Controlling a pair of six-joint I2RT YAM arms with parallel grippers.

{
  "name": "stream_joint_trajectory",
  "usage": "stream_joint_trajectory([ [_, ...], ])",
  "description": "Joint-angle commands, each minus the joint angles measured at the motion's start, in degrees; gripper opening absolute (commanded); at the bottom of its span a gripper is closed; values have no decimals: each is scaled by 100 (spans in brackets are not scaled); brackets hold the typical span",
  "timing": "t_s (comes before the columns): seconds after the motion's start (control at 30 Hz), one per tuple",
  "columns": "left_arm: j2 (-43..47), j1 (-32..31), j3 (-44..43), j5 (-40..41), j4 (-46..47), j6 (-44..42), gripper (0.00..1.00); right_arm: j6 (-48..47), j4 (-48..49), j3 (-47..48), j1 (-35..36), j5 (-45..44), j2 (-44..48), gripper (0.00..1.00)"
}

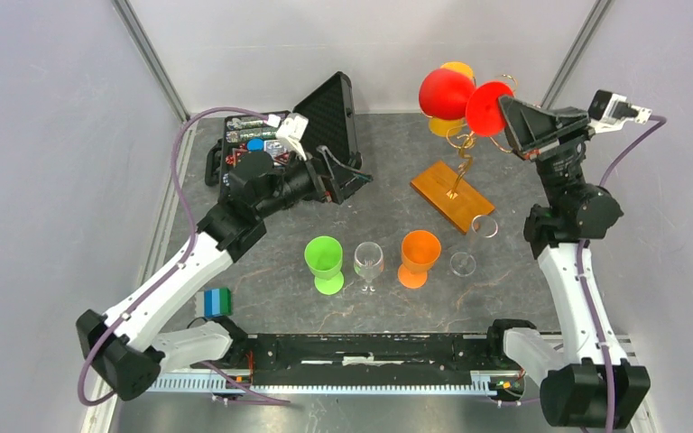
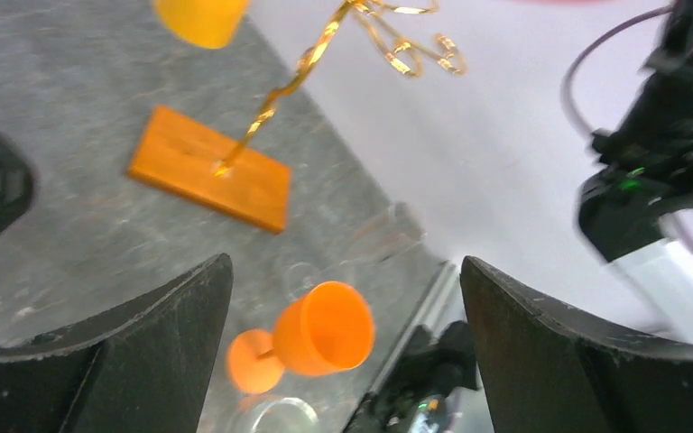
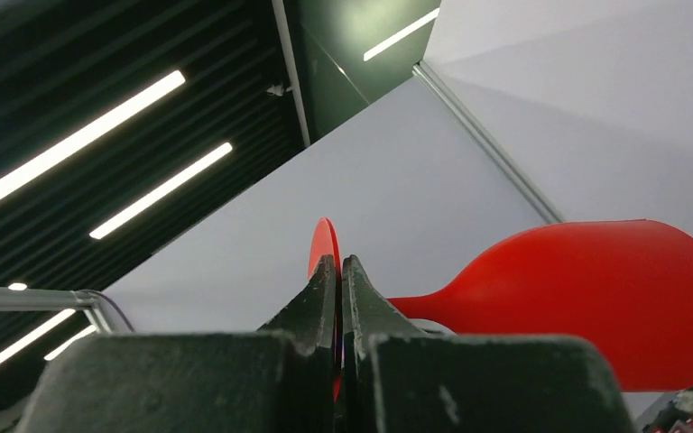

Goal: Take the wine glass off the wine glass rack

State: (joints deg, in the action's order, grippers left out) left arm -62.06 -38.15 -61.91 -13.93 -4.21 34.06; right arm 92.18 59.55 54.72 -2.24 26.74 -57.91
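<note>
A red wine glass lies sideways in the air, level with the top of the wine glass rack, a gold wire stand on an orange-brown wooden base. My right gripper is shut on the glass's flat foot, with the bowl to the left. No wire shows round its stem in the right wrist view. A yellow glass still hangs on the rack. My left gripper hovers open and empty by the black case; its wrist view shows the rack beyond the gripper.
A green glass, a clear glass and an orange glass stand in a row near the front. Another clear glass lies beside them. An open black case sits at the back left. A blue-green block is near the left arm.
</note>
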Motion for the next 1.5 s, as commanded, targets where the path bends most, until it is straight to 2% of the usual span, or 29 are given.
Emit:
stream_joint_trajectory([
  [0.0,-565,316,-69,-1651,1958,1746,97,884,17,-462,31,100,604,0],
  [0.13,-1194,489,-216,-2477,3549,2990,90,1181,-202,-954,31,-70,1122,0],
  [0.27,-1920,493,-590,-3192,5028,4337,81,1542,-115,-1172,31,3,1199,0],
  [0.4,-2426,493,-827,-3367,6127,5266,73,1811,119,-1277,31,33,1180,0],
  [0.5,-2655,493,-938,-3414,6603,5658,67,1859,88,-1312,30,9,1246,0],
  [0.8,-3023,475,-1244,-3476,6949,5912,57,1978,-5,-1373,31,-51,1327,0],
  [0.93,-3100,466,-1227,-3476,7033,5949,57,1976,34,-1411,26,-176,1378,0],
  [1.2,-3135,459,-1227,-3432,6519,5554,57,1663,-265,-1203,30,-217,1509,0],
  [1.47,-3356,147,-1323,-3441,7197,6110,57,1560,-480,-1391,30,-347,1641,0],
])
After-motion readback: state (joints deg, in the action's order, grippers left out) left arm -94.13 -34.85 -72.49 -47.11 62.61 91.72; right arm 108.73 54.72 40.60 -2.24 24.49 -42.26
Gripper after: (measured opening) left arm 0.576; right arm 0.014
